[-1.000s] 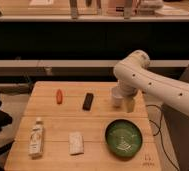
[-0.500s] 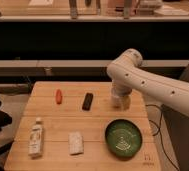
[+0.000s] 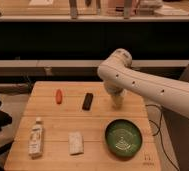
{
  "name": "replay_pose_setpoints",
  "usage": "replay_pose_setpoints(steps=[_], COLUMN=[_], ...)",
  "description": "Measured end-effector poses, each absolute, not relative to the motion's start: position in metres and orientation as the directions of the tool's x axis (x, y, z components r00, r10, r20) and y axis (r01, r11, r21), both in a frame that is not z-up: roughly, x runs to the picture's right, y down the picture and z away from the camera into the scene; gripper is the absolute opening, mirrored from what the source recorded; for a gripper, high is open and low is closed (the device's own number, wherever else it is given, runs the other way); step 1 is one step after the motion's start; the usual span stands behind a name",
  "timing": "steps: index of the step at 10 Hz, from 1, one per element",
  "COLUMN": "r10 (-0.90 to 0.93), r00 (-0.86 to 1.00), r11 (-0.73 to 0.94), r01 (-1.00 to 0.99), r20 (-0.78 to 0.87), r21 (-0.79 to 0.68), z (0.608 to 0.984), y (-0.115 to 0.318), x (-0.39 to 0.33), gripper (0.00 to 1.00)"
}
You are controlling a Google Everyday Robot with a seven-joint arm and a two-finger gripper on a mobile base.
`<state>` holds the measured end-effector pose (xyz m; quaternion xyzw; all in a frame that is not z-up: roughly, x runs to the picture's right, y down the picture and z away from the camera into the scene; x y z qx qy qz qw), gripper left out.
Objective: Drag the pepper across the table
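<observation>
The pepper [image 3: 59, 96], small and orange-red, lies on the far left part of the light wooden table [image 3: 58, 120]. My white arm reaches in from the right, and its gripper [image 3: 117, 102] hangs high over the table's far right part, well to the right of the pepper. A black bar [image 3: 88, 101] lies between the two. The gripper is open and holds nothing.
A green bowl [image 3: 123, 137] sits at the near right, just in front of the gripper. A white bottle [image 3: 36, 137] lies at the near left, with a pale packet [image 3: 76, 143] beside it. Dark shelving runs behind the table.
The arm has swung left, carrying the gripper a little closer to the black bar. The pepper and the other objects have not moved.
</observation>
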<state>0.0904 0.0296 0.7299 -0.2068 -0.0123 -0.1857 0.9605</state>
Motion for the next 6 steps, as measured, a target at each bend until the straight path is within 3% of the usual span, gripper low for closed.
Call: replay_pose_setpoints(steps=[6], r10=[-0.406], r00=[0.898], r11=[0.828], r01=[0.439], r20=[0.168], r21=[-0.350], z=[0.740], y=[0.023], x=[0.048], gripper=[0.80])
